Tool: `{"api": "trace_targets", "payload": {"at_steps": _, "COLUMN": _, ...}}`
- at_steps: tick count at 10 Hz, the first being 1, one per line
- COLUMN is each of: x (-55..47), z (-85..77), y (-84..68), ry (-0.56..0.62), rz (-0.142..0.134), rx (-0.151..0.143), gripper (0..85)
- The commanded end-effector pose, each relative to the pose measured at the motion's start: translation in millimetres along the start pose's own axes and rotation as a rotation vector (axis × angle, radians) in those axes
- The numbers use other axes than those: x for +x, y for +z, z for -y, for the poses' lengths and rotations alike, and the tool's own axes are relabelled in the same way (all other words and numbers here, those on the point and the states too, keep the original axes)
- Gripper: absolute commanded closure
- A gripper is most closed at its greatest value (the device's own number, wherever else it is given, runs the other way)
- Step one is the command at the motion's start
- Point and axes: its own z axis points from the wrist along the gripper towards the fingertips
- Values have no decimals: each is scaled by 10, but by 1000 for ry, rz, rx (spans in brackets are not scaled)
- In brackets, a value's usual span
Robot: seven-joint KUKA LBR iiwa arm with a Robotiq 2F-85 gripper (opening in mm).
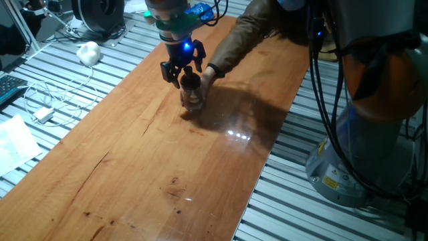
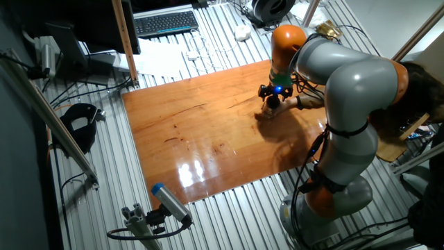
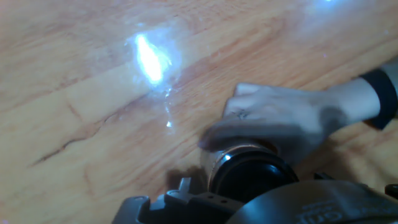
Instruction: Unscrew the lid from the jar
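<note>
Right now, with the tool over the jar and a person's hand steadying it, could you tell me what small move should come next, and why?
Probably a short descent, then close. The tool sits directly above the lid, its fingers either side of the black cap, though they do not pinch it yet. A person's hand wraps the jar on the wooden table, so it looks braced for twisting.

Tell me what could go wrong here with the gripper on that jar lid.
A person's hand is wrapped around the jar right beneath the gripper, so the fingers could get pinched. If that hold loosens, the jar may spin with the lid or tip on the wooden table.
</note>
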Motion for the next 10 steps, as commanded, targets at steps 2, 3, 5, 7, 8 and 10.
{"api": "trace_targets", "payload": {"at_steps": 2, "x": 13, "z": 3, "y": -20, "ry": 242, "rz": -27, "rx": -23, "gripper": 0}}
{"api": "trace_targets", "payload": {"at_steps": 3, "x": 27, "z": 6, "y": -21, "ry": 300, "rz": -24, "rx": -23, "gripper": 0}}
{"api": "trace_targets", "payload": {"at_steps": 5, "x": 33, "z": 8, "y": -10, "ry": 418, "rz": -13, "rx": -46, "gripper": 0}}
{"api": "trace_targets", "payload": {"at_steps": 7, "x": 33, "z": 8, "y": -8, "ry": 552, "rz": -14, "rx": -63, "gripper": 0}}
{"api": "trace_targets", "payload": {"at_steps": 8, "x": 36, "z": 7, "y": -7, "ry": 594, "rz": -11, "rx": -58, "gripper": 0}}
{"api": "trace_targets", "payload": {"at_steps": 10, "x": 48, "z": 5, "y": 4, "ry": 646, "rz": -5, "rx": -49, "gripper": 0}}
